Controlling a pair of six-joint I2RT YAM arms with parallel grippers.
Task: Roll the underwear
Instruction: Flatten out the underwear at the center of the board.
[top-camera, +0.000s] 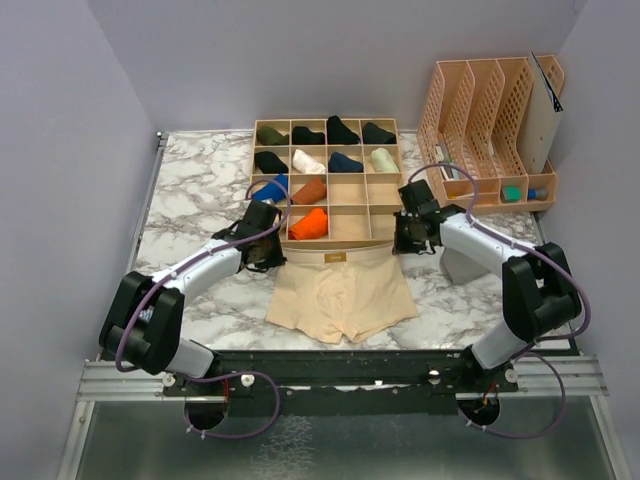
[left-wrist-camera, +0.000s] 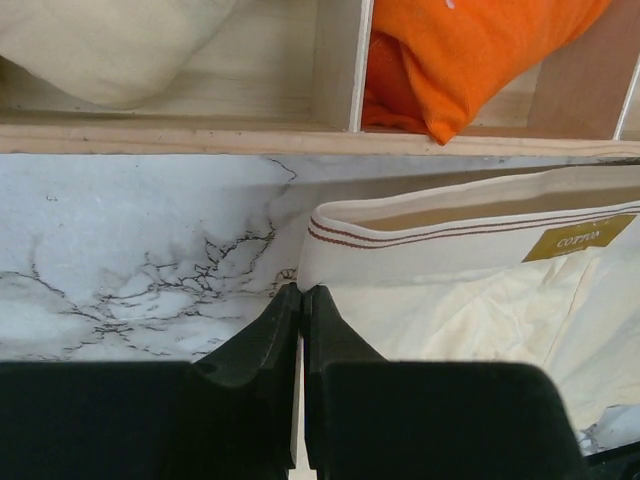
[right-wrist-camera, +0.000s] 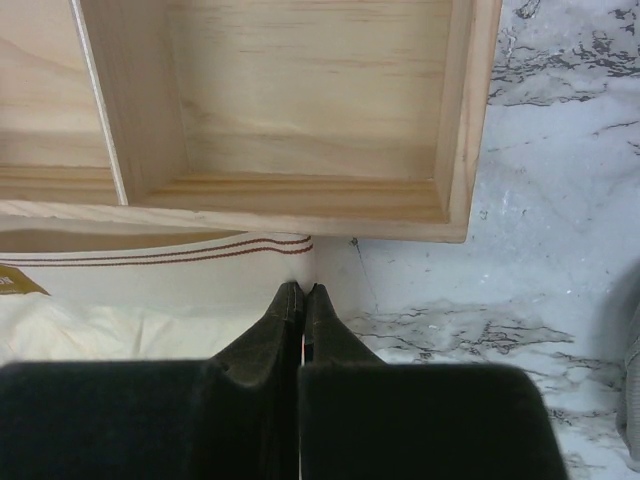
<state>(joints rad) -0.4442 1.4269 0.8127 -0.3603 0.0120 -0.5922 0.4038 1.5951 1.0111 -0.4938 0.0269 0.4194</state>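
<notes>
Pale lilac walls close in a white marble table veined with grey.

At the middle back stands a wooden tray split into square compartments, four across.
- **Far row:** an olive roll, then three black rolls.
- **Second row:** another black one, a white roll, a navy roll and a pale green roll.
- **Third row:** a blue roll and a rust roll, with the two compartments to their right bare.
- **Near row:** an orange roll in the second compartment and bare wood to its right. The first compartment is hidden behind the left arm.

At the back right, a peach file rack holds one white sheet in its last slot.

The beige underwear lies flat and unrolled on the table, just in front of the tray, with its waistband toward the tray.

A grey bundle lies partly hidden under the right arm.

The left gripper sits at the left corner of the waistband, its fingers nearly together with a thin slit between them. The right gripper is closed tight at the right corner. Each one has cloth pinched.
</notes>
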